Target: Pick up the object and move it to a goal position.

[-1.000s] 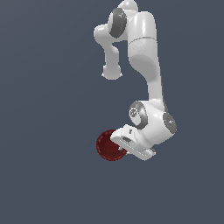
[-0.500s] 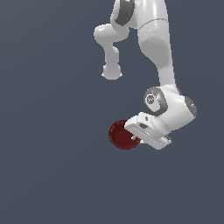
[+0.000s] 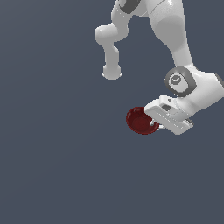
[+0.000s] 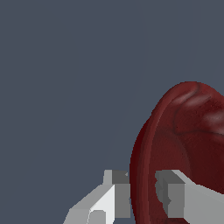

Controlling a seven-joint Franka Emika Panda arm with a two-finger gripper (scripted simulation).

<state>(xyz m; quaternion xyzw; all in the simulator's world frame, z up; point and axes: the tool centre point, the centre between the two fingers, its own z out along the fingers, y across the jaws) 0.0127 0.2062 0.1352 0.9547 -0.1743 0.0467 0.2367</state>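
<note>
Wrist view: gripper [image 4: 143,192] clenched on the bowl [image 4: 183,144], one finger [image 4: 118,192] outside the wall and the other [image 4: 173,194] inside it, rim pinched between the pads. Bowl dark red, tilted on edge, its hollow facing the inner finger. Plain grey behind.

Exterior view: gripper [image 3: 155,124] holds the bowl [image 3: 140,120] at its tip, bowl sticking out toward the exterior view's left, well clear of the grey ground. Hand tilted, wrist joint just above it, arm [image 3: 175,39] rising to the frame top.

Change vs 0.5 s ago: hand and bowl shifted toward the exterior view's right and slightly up; grip unchanged, bowl in the same place against the fingers. Vs 1.0 s ago: same drift, further along. Upper link leans more to the right. Elbow stub behind, far side, has not moved
</note>
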